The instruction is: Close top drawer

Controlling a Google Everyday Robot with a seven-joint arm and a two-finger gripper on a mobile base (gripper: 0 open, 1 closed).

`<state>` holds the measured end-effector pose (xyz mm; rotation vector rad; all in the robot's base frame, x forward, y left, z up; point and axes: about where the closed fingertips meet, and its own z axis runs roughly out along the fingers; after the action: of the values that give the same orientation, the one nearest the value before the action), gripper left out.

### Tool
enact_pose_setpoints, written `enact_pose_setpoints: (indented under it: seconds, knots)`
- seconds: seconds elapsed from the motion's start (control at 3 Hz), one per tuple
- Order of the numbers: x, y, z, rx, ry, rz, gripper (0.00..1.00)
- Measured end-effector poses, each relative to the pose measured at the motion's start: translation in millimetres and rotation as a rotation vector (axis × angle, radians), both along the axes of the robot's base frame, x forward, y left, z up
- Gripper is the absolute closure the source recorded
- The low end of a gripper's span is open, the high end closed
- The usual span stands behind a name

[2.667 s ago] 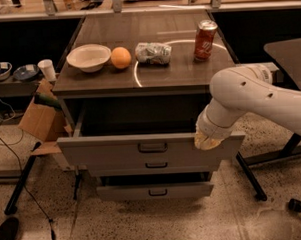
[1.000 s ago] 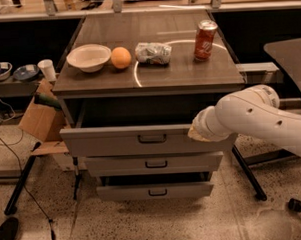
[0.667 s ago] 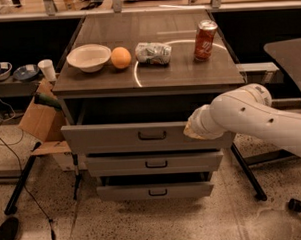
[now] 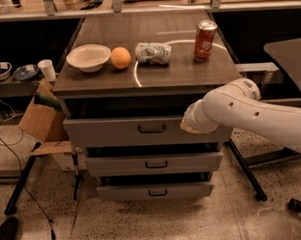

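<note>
The top drawer (image 4: 111, 131) is the widest grey drawer of the cabinet, with a tall flat front and a central black bar handle (image 4: 152, 128). It stands only slightly out from the cabinet, with a dark gap above it under the tabletop. My gripper (image 4: 189, 124) is at the end of the white arm (image 4: 240, 110), which reaches in from the right. It rests against the right part of the drawer front, to the right of the handle.
On the cabinet top (image 4: 153, 67) sit a white bowl (image 4: 88, 57), an orange (image 4: 121, 57), a crumpled silver bag (image 4: 153, 53) and a red can (image 4: 205, 40). Two narrower drawers (image 4: 153, 164) stand slightly out below. A cardboard box (image 4: 40, 119) is at left, and a table leg (image 4: 245, 170) at right.
The top drawer has slid inward toward the cabinet, and its open interior has shrunk to a thin gap. My gripper has moved left and inward along with the drawer front.
</note>
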<state>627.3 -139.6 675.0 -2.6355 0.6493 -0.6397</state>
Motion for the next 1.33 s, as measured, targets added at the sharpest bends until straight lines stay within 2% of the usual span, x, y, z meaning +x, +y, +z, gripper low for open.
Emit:
enact_pose_setpoints:
  seconds: [0.67, 1.33]
  knots:
    - [22, -5, 2, -0.009, -0.002, -0.09, 1.0]
    - [10, -15, 0, -0.017, 0.016, -0.098, 1.0]
